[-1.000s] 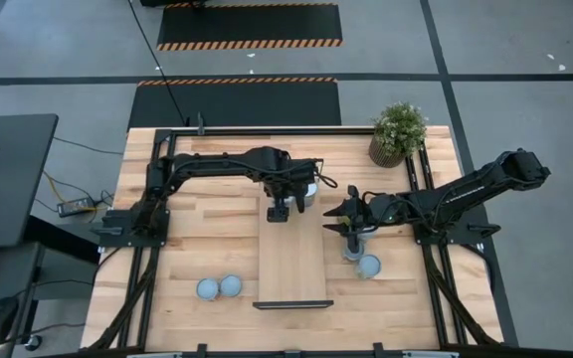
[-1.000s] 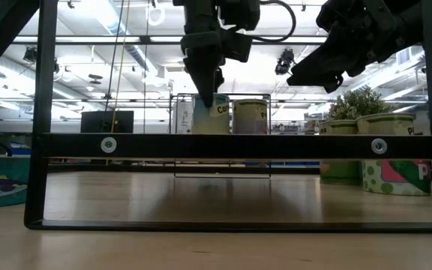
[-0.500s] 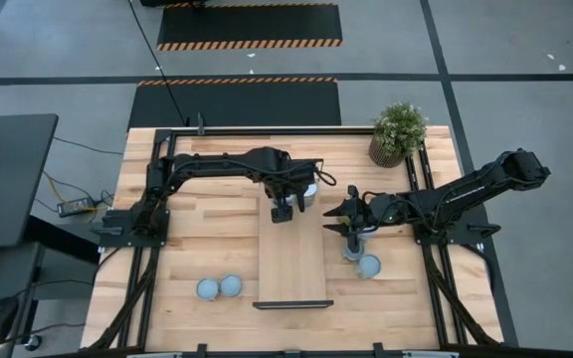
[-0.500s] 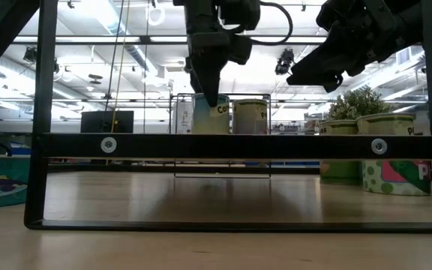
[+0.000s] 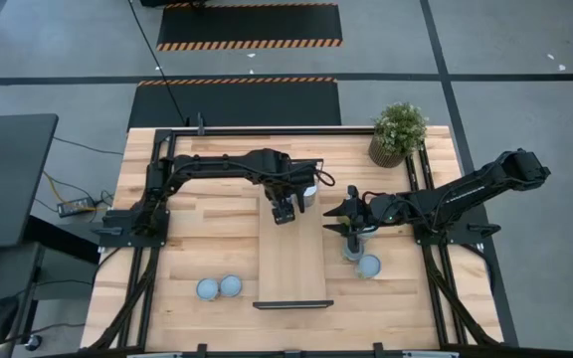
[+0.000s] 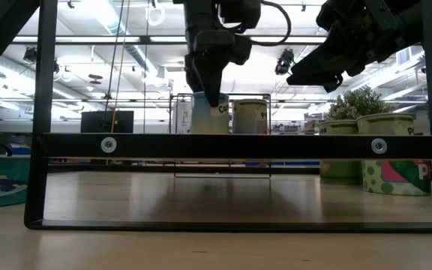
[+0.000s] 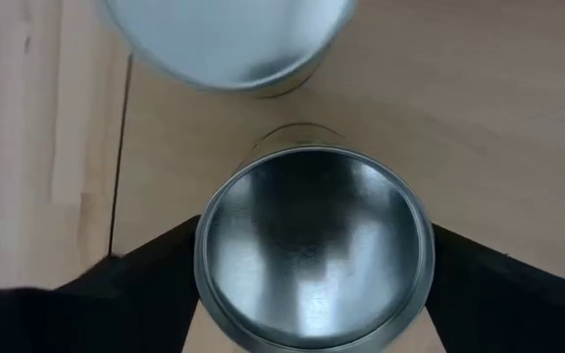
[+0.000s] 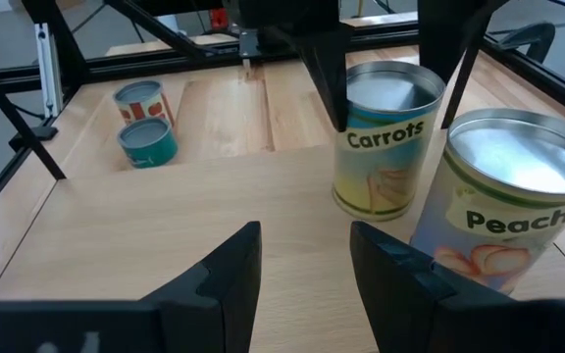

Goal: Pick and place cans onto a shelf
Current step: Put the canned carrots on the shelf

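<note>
The left claw (image 5: 285, 212) is around the silvery "Carrots" can (image 7: 314, 250) on the light wooden shelf (image 5: 292, 264), fingers flanking it, contact hidden. The right claw (image 5: 352, 235) hovers part-open, empty.

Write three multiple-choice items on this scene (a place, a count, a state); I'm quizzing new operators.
1. The left end effector is: A parked at its base; B at a can on the shelf; C raised clear of everything.
2. Cans on the tabletop left of the shelf, high view: A none; B two; C four.
3. The right end effector is: A open and empty; B shut on a can; C out of view.
Key: B, it is at the Carrots can on the shelf; B, two cans stand there; A, nothing sits between its parted fingers.
</note>
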### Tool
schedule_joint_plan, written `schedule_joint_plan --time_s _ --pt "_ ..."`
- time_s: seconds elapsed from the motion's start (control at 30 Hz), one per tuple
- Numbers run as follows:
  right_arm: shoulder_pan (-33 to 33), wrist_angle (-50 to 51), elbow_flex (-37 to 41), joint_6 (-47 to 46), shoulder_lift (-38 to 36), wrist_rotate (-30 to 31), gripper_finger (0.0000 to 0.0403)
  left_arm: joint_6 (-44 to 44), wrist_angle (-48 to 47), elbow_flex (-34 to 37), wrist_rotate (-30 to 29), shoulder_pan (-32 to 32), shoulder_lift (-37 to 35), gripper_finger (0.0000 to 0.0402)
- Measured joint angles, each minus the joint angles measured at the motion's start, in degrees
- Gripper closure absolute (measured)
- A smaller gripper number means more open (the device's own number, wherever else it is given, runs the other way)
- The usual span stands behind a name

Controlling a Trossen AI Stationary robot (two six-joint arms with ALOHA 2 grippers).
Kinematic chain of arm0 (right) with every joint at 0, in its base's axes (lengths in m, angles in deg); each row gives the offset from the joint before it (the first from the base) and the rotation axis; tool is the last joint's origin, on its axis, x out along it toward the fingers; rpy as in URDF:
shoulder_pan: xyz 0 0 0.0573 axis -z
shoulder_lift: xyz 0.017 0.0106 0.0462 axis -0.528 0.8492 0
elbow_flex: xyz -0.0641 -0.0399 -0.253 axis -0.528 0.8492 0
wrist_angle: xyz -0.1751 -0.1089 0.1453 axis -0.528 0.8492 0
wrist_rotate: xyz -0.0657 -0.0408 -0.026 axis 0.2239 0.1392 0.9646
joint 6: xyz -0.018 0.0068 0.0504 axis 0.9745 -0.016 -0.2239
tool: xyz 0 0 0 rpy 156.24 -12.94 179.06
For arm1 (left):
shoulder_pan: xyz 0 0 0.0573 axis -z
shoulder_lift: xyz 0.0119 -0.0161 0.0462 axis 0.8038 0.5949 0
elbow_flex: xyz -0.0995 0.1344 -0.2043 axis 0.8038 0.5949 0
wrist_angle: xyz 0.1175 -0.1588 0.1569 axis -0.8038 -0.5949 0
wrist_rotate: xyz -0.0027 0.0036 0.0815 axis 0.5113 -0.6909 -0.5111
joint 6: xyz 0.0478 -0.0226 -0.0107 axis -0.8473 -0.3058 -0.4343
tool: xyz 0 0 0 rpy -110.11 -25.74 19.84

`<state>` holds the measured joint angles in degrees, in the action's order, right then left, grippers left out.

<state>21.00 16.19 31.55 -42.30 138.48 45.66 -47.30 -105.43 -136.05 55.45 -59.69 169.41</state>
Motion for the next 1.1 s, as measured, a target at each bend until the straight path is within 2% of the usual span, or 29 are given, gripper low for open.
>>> schedule_joint_plan --time_s 0.23,0.37,0.5,0.73,0.87,1.1 --pt "0.0 -0.03 0.0 -0.2 0.0 0.0 0.0237 8.16 -1.06 -0.03 -1.07 -1.03 -0.08 0.0072" --pt "0.0 -0.02 0.0 -0.22 0.0 0.0 0.0237 9.55 -1.21 -0.03 -0.17 -2.61 -0.08 0.0072" --pt "-0.04 -0.01 0.0 -0.22 0.0 0.0 0.0237 7.16 -1.2 -0.03 1.92 -4.12 -0.08 0.0063" --pt "-0.04 -0.01 0.0 0.12 0.0 0.0 0.0237 5.26 -1.01 -0.02 2.33 -5.33 -0.08 0.0025" --pt "-0.04 -0.01 0.0 1.8 0.0 0.0 0.0237 2.57 -0.88 -0.02 1.75 -5.33 -0.08 0.0005" --pt "2.3 0.68 0.0 8.1 0.84 0.94 0.0237 -0.55 -0.88 -0.21 -1.7 -4.81 -0.3 0.0004"
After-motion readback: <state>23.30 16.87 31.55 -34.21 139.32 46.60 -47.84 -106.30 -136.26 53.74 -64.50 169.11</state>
